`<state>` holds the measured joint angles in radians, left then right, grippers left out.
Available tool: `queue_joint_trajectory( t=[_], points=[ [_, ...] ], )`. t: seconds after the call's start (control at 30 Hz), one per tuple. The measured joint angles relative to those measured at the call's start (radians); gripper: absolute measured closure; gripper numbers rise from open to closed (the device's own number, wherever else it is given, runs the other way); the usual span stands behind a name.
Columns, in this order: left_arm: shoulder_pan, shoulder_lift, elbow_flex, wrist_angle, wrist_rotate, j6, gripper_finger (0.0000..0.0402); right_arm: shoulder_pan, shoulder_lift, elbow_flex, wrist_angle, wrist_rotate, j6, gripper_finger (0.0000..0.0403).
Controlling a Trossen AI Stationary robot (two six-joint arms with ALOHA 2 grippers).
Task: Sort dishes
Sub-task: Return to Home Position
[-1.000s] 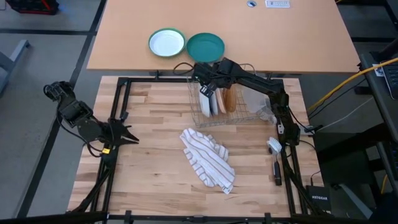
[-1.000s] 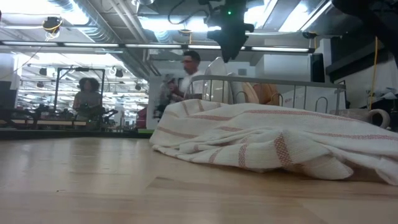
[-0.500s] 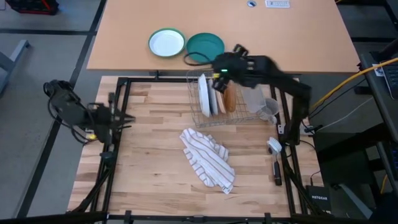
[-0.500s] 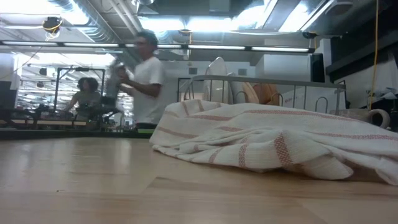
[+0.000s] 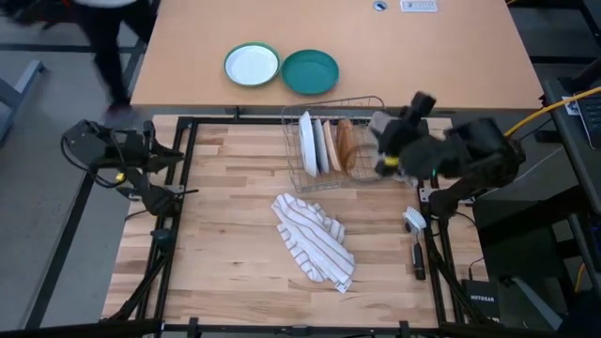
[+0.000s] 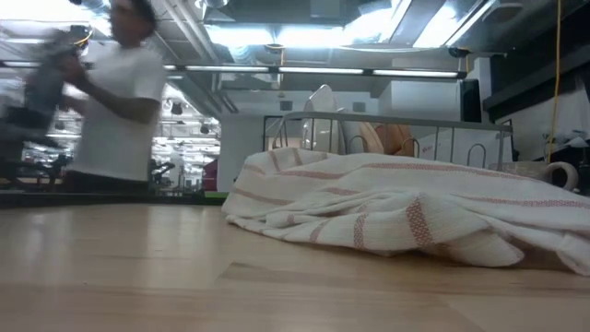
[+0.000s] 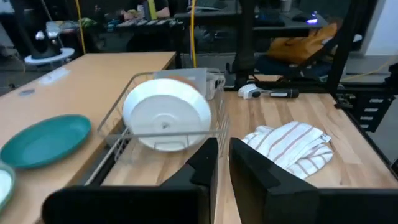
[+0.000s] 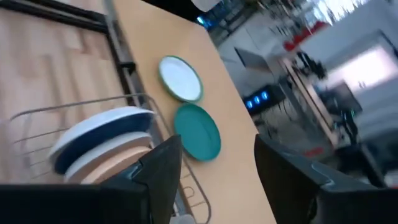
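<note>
Three plates (image 5: 324, 145) in rack (image 5: 357, 98), pale overhead, one seemingly blue from right wrist

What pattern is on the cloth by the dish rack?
White cloth with thin reddish stripes; clearest in low view.

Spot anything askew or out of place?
Nothing damaged or spilled. The three plates stand upright in the rack. Only the towel lies crumpled in front of it. The left gripper is at the table's left edge, the right gripper by the rack's right end.
</note>
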<state>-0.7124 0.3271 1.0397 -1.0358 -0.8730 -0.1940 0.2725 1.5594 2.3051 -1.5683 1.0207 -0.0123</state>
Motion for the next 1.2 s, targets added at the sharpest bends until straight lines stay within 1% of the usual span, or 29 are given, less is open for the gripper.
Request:
queue_joint_trajectory(
  t=[0.13, 0.2, 0.3, 0.4, 0.47, 0.53, 0.6, 0.73, 0.9, 1.03, 1.1, 1.2],
  points=[
    [0.0, -0.036, -0.004, -0.081, -0.002, -0.072, 0.037, 0.108, -0.018, -0.099, -0.002, 0.014, 0.019, 0.0198],
    [0.0, -0.048, -0.023, -0.084, -0.002, -0.081, 0.037, 0.151, -0.024, -0.168, -0.002, 0.035, 0.067, 0.0198],
    [0.0, -0.063, -0.08, -0.077, -0.002, -0.069, 0.037, 0.194, -0.036, -0.296, -0.002, 0.078, 0.148, 0.0198],
    [0.0, -0.076, -0.159, -0.066, -0.002, -0.118, 0.037, 0.237, -0.072, -0.444, -0.001, 0.087, 0.268, 0.0198],
    [0.0, -0.081, -0.222, -0.037, -0.002, -0.16, 0.037, 0.263, -0.108, -0.549, -0.003, 0.088, 0.365, 0.0198],
    [0.0, -0.084, -0.28, 0.025, -0.001, -0.15, 0.037, 0.285, -0.141, -0.661, -0.003, 0.094, 0.471, 0.0198],
    [0.0, -0.06, -0.28, 0.08, 0.04, -0.095, 0.037, 0.306, -0.17, -0.768, -0.001, 0.099, 0.562, 0.0198],
    [0.0, -0.034, -0.282, 0.195, 0.044, -0.034, 0.037, 0.338, -0.219, -0.963, 0.019, 0.105, 0.714, 0.0198],
    [0.0, -0.031, -0.335, 0.354, 0.041, 0.053, 0.037, 0.366, -0.277, -1.171, 0.142, 0.105, 0.816, 0.0198],
    [0.0, -0.031, -0.422, 0.463, 0.04, 0.087, 0.037, 0.387, -0.321, -1.292, 0.284, 0.087, 0.826, 0.0198],
    [0.0, -0.032, -0.481, 0.533, 0.039, 0.091, 0.037, 0.389, -0.341, -1.339, 0.381, 0.097, 0.823, 0.0198],
    [0.0, -0.031, -0.57, 0.64, 0.04, 0.092, 0.037, 0.389, -0.351, -1.4, 0.571, 0.083, 0.789, 0.0198]
  ],
)
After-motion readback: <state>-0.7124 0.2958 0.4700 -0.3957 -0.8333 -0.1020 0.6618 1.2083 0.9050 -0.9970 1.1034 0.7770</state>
